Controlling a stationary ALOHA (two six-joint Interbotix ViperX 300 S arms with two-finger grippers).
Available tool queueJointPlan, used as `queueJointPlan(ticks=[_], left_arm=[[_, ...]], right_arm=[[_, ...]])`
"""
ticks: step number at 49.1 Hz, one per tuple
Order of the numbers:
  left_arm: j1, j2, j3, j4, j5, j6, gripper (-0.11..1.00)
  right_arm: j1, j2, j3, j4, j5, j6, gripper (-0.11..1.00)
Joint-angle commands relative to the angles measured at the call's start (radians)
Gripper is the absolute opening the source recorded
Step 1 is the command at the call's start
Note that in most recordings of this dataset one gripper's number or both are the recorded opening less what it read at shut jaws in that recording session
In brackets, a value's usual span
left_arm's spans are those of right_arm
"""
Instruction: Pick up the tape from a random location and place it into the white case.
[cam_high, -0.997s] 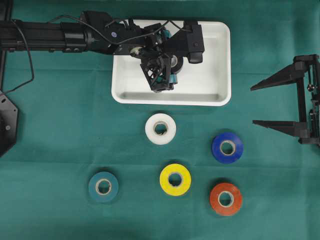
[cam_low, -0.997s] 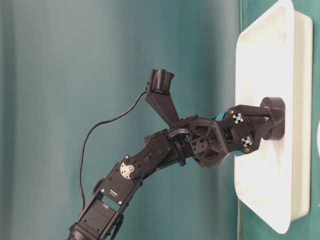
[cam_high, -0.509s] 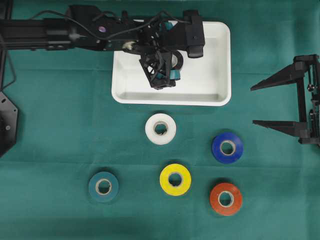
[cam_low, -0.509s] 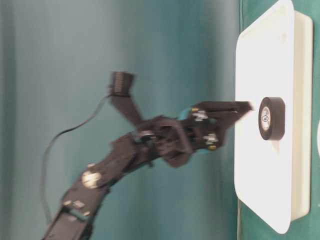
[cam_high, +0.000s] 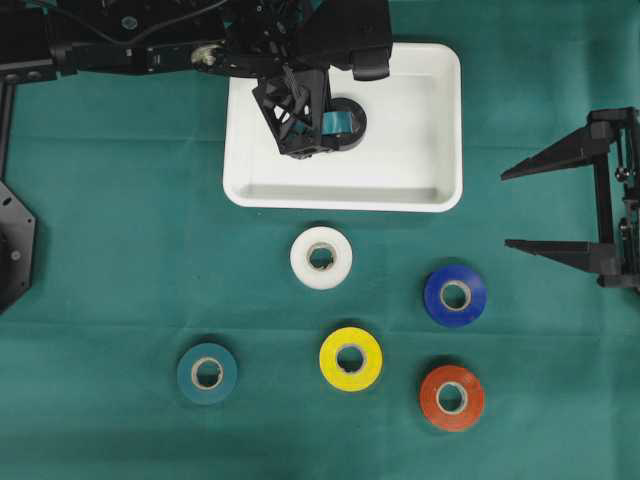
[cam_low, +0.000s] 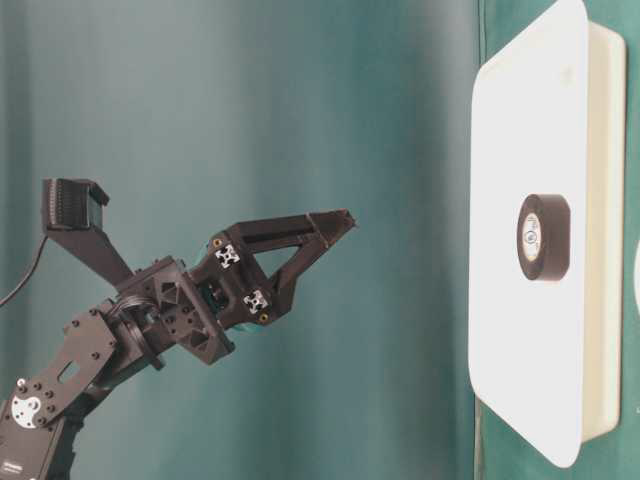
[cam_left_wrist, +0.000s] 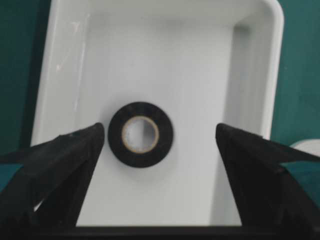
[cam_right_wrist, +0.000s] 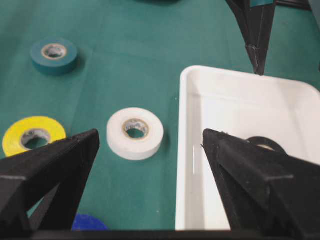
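The black tape (cam_high: 350, 118) lies flat in the white case (cam_high: 420, 180), seen from above. The left gripper (cam_high: 300, 130) hangs over it, jaws apart. The right gripper (cam_high: 520, 210) waits off to the side, jaws wide too. Five more rolls sit on the green surface (cam_high: 120, 260).

From the side, the left gripper (cam_low: 335, 222) is well away from the tape (cam_low: 543, 237).

The left wrist view shows the tape (cam_left_wrist: 141, 134) between both open jaws, touching neither.
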Motion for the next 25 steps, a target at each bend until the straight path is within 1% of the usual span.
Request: queueJointPlan(ticks=[1,9,25], left_arm=[[-0.003,-0.035,-0.009,-0.002,-0.003,-0.002,0.97],[-0.032,-0.037,-0.003,-0.002,-0.003,-0.002,0.97],[-0.172,-0.038,-0.003,-0.002,-0.003,-0.003,0.97]], right_arm=[[-0.002,0.005,-0.026,0.0,-0.003,0.0,0.92],[-0.002,0.005,-0.029,0.0,-0.003,-0.002,0.92],[-0.002,0.005,-0.034,0.0,-0.003,-0.002,0.92]])
